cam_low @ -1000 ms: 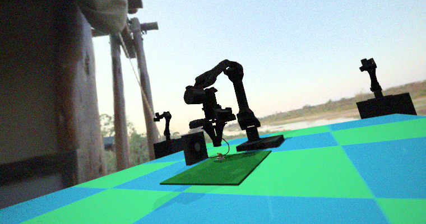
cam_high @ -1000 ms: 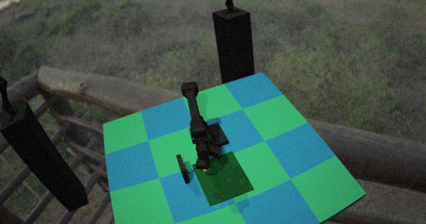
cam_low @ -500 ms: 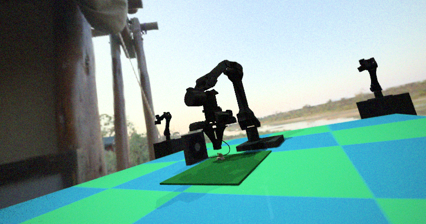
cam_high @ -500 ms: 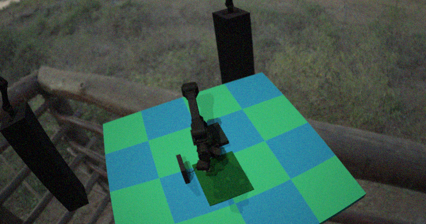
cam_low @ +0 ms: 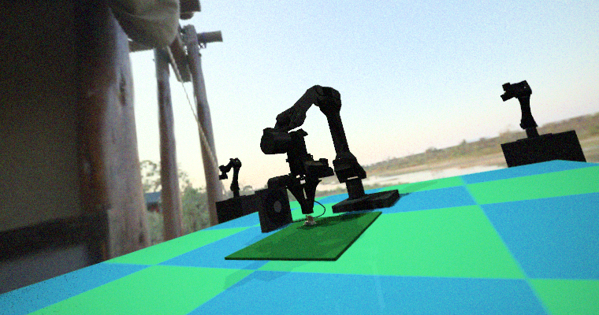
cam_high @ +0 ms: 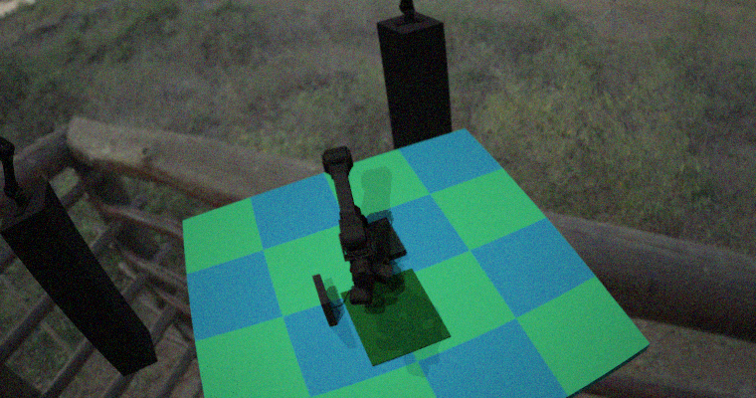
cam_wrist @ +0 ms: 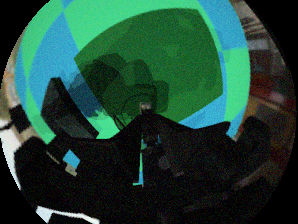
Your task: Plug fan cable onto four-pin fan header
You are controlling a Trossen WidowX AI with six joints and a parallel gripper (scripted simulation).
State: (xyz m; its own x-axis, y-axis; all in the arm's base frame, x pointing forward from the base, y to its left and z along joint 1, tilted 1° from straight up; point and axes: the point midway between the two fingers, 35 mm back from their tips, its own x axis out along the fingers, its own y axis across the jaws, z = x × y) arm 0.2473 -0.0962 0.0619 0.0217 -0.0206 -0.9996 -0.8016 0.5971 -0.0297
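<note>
The green board lies flat on the table. The small pale fan header stands on it, near the edge on the fan's side. The square black fan stands upright beside the board. Its thin dark cable curves to just below my fingertips. My gripper is shut on nothing, just above the cable's plug, pointing down right over the header. The fingers mostly hide the plug; whether it touches or sits in the header cannot be told.
The arm's own base stands on the checkered table behind the board. Two black pedestals, each with a small dark arm, stand beyond the table.
</note>
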